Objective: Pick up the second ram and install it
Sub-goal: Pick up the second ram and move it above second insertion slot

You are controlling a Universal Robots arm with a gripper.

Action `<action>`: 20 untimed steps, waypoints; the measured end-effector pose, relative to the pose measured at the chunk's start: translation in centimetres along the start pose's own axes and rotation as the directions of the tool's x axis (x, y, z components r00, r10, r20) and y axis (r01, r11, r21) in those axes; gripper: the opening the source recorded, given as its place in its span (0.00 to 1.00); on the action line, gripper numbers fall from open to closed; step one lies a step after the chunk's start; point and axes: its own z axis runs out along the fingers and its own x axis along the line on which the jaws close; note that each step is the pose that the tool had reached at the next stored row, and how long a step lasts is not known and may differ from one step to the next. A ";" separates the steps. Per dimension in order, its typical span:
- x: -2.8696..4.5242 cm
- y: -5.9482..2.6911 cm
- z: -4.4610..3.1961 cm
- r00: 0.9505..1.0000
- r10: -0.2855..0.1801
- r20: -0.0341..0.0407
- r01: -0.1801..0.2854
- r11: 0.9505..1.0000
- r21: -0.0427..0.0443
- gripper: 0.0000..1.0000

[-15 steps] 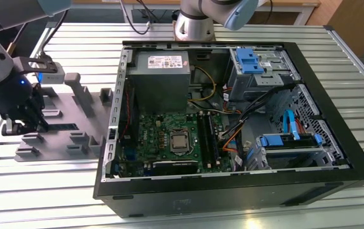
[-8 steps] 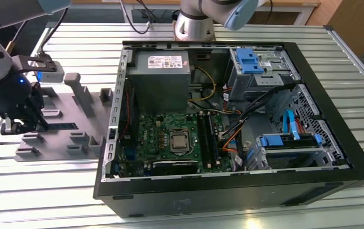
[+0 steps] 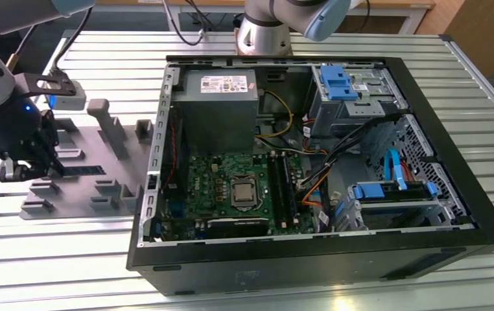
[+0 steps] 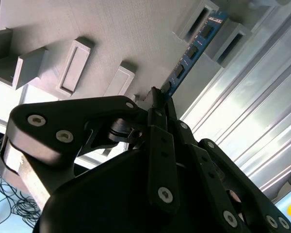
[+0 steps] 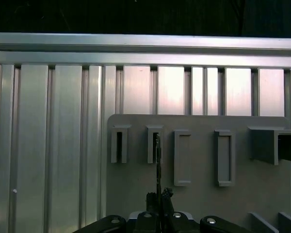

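The tool (image 3: 27,171) is at the grey fixture (image 3: 81,144) on the bench (image 3: 48,259), closed on 1 end of the second ram (image 4: 191,51). In both wrist views the stick stands on edge, with its far end free above the fixture.

- Pickup: grasp made, lift done.
- Installation: not done. The motherboard (image 3: 229,188) in the open case (image 3: 480,217) lies well apart from the stick.

Exterior view overhead, wrist views close, sharing fixture (image 3: 76,186) (image 4: 111,29) (image 5: 199,204)
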 end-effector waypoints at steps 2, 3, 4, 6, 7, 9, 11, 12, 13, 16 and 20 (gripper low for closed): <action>0.00 0.00 -0.03 1.000 0.000 0.000 0.000 1.000 0.000 0.14; 0.00 0.00 -0.05 1.000 0.000 0.000 0.000 1.000 0.000 0.14; 0.00 0.00 -0.06 1.000 0.000 0.000 0.000 1.000 0.000 0.14; -0.01 0.01 -0.52 1.000 0.000 0.000 0.000 1.000 0.000 0.14; -0.01 0.01 -0.54 1.000 0.000 0.000 0.000 1.000 0.000 0.14; -0.01 0.01 -0.57 1.000 0.000 0.000 0.000 1.000 0.000 0.14; -0.01 0.01 -0.61 1.000 0.000 0.000 0.000 1.000 0.000 0.14; -0.01 0.01 -0.63 1.000 0.000 0.000 0.000 1.000 0.000 0.14; -0.02 0.01 -0.65 1.000 0.000 0.000 0.000 1.000 0.000 0.14; -0.02 0.01 -0.71 1.000 0.000 0.000 0.000 1.000 0.000 0.14; -0.02 0.01 -0.78 1.000 0.000 0.000 0.000 1.000 0.000 0.14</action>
